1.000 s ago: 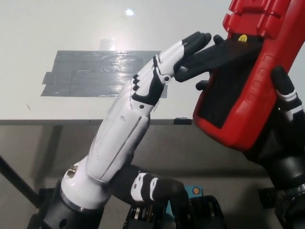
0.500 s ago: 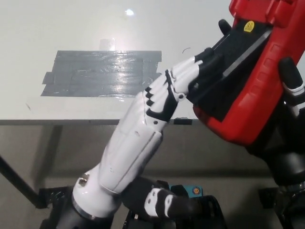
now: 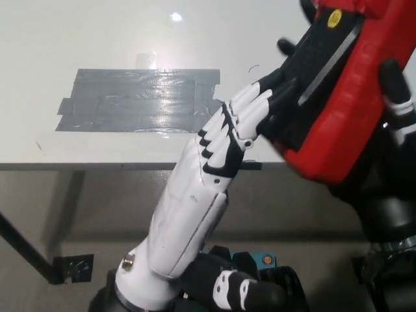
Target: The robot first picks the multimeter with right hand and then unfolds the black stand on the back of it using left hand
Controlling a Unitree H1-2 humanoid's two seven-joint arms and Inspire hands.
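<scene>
Two hands meet at the upper right of the head view, above and beyond the near edge of the table [image 3: 97,39]. The black right hand [image 3: 396,110] holds the red multimeter [image 3: 351,110] up off the table, tilted, its back turned toward the camera; one black finger wraps over the red casing at the right side, and another black fingertip shows past the top left of the case. The multimeter sits over the table's near right part, its lower red corner hanging just past the near edge.

On the back of the multimeter lies the black stand [image 3: 312,78], a dark panel with a grey strip running along it and a small yellow sticker [image 3: 334,17] near the top.

The white left hand [image 3: 227,140] reaches up from the lower left, its fingers [image 3: 260,107] extended together and their dark tips pressed against the lower left edge of the stand. It grips nothing, fingers straight rather than curled.

A patch of grey tape [image 3: 140,101] lies on the table toward the near left, well apart from the multimeter.
</scene>
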